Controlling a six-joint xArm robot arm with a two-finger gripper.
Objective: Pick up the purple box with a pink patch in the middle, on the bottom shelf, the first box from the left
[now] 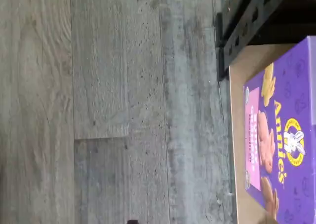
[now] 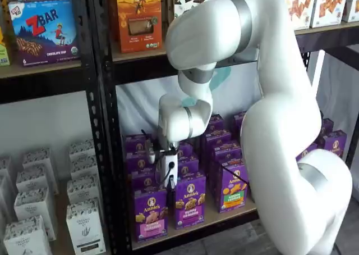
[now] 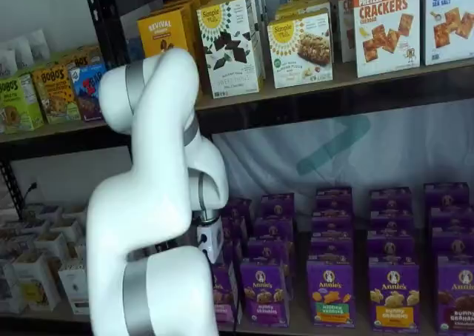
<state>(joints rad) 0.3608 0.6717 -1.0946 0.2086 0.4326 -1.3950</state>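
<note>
The purple box (image 1: 284,135) fills one side of the wrist view, with its pink panel and Annie's logo showing, and stands on the tan bottom shelf (image 1: 237,110). In a shelf view the same purple box (image 2: 150,213) is the front carton next to the black upright. My gripper (image 2: 168,179) hangs just above and in front of it, with the fingers largely hidden by the white body and nothing held. In the other view the gripper (image 3: 211,241) shows beside the arm, which covers most of the purple box (image 3: 224,293).
More purple Annie's cartons (image 2: 189,201) stand in rows to the right, one with a green panel (image 2: 233,189). A black perforated upright (image 2: 106,154) borders the box on its left. White cartons (image 2: 84,224) fill the neighbouring bay. Grey plank floor (image 1: 118,105) lies below.
</note>
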